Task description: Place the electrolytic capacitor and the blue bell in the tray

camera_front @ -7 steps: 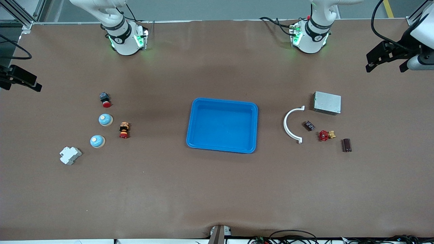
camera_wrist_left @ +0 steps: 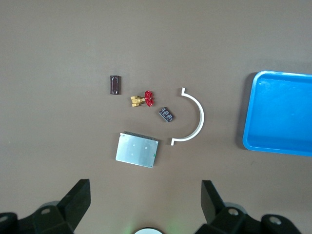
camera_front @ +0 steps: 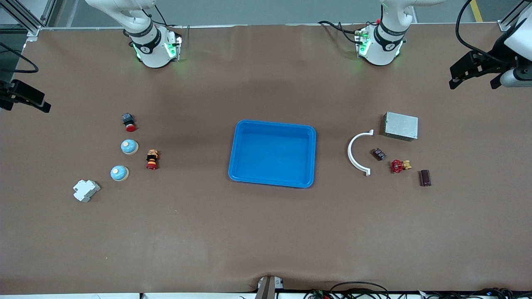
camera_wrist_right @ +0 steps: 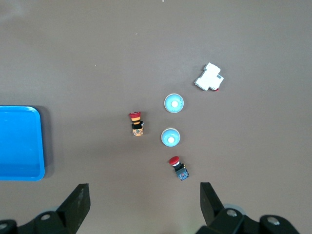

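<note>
The bright-blue tray (camera_front: 272,124) lies empty at mid-table and shows in both wrist views (camera_wrist_left: 280,146) (camera_wrist_right: 19,173). The dark cylindrical electrolytic capacitor (camera_front: 424,177) (camera_wrist_left: 115,85) lies toward the left arm's end. Two blue bells (camera_front: 129,146) (camera_front: 119,173) stand toward the right arm's end, also in the right wrist view (camera_wrist_right: 170,137) (camera_wrist_right: 174,103). My left gripper (camera_front: 474,77) (camera_wrist_left: 145,194) is open and empty, high over the table's left-arm end. My right gripper (camera_front: 25,101) (camera_wrist_right: 145,196) is open and empty, high over the right-arm end.
Near the capacitor lie a red-handled brass valve (camera_front: 400,166), a small dark component (camera_front: 378,154), a white arc (camera_front: 358,153) and a grey metal box (camera_front: 401,126). Near the bells stand a red push button (camera_front: 129,121), an emergency-stop button (camera_front: 152,159) and a white breaker (camera_front: 86,190).
</note>
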